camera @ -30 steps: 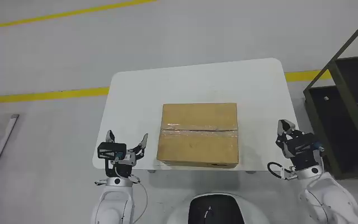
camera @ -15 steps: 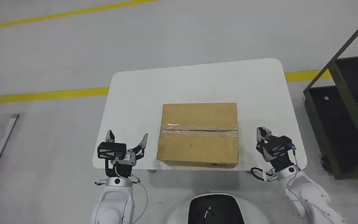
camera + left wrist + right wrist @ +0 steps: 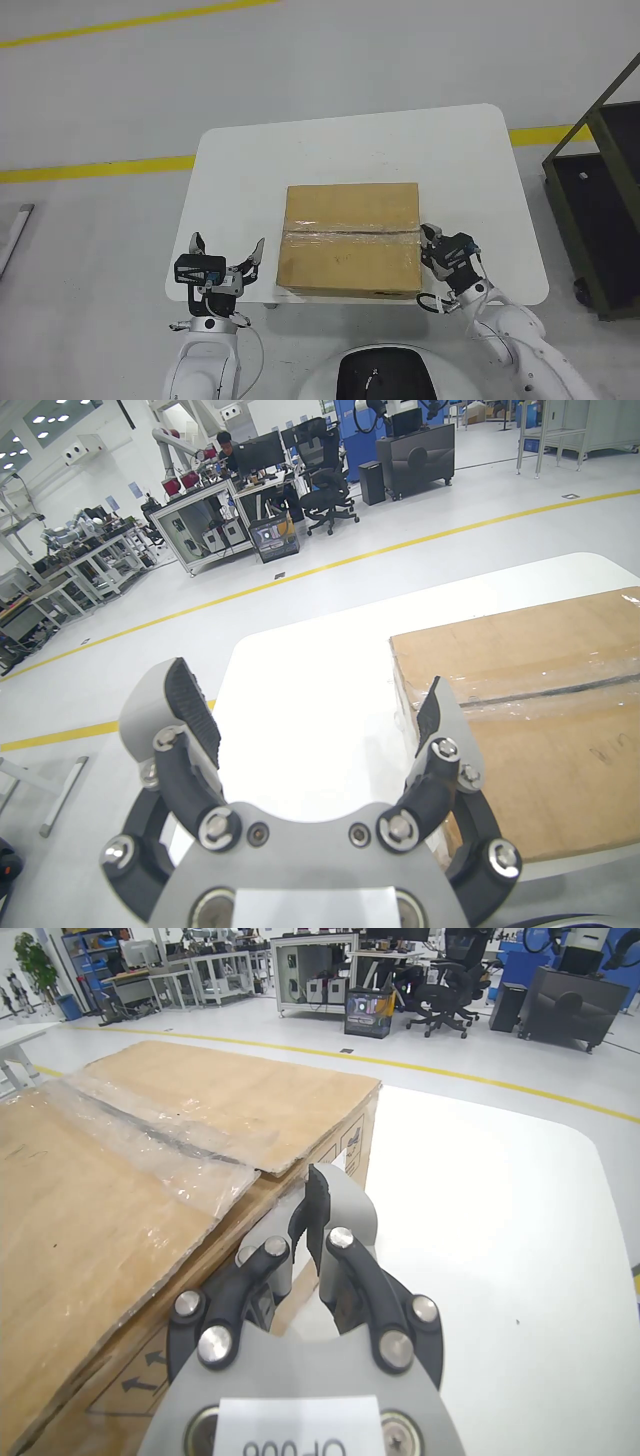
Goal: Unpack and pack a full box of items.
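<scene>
Left gripper (image 3: 307,690) fingers wide beside box (image 3: 350,240); right gripper (image 3: 310,1193) fingers narrow at its side; right wrist view shows tape (image 3: 150,1143) along the seam

Left gripper (image 3: 310,687) fingers (image 3: 192,710) spread, beside taped box (image 3: 540,750).

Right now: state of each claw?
Left claw: open, empty, beside the box.
Right claw: shut, holding nothing, tips against the box's side.
</scene>
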